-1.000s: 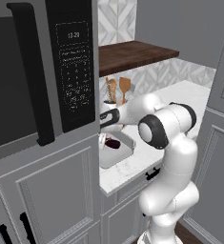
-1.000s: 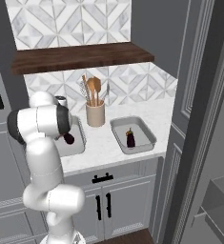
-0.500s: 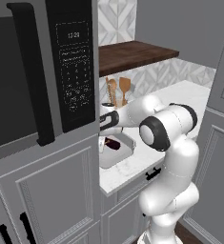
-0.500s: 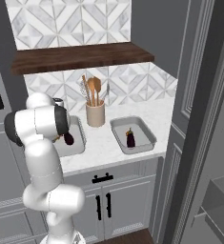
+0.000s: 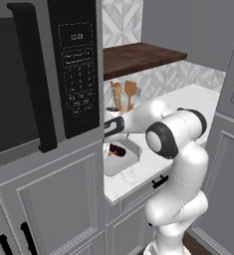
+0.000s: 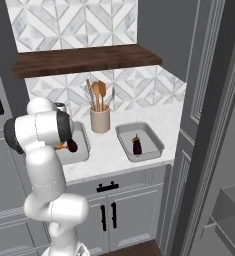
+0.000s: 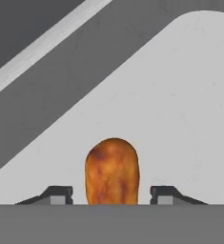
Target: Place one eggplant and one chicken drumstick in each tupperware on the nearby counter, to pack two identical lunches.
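I see my gripper (image 7: 111, 193) open, fingertips clear of the chicken drumstick (image 7: 112, 170) between them, over the left tupperware (image 6: 78, 153). One eggplant (image 6: 137, 145) lies in the right tupperware (image 6: 154, 134) on the table (image 6: 106, 152); another eggplant (image 5: 117, 150) sits in the left one.

1. In the hand view the chicken drumstick (image 7: 112, 171) is cut off at its lower end, so its full shape is hidden.
2. The robot's arm covers most of the near tupperware (image 6: 78, 152) in the right base view; its contents there are partly hidden.
3. In the left base view the hand (image 5: 107, 128) sits just beside the dark oven's edge, its finger gap hard to tell.
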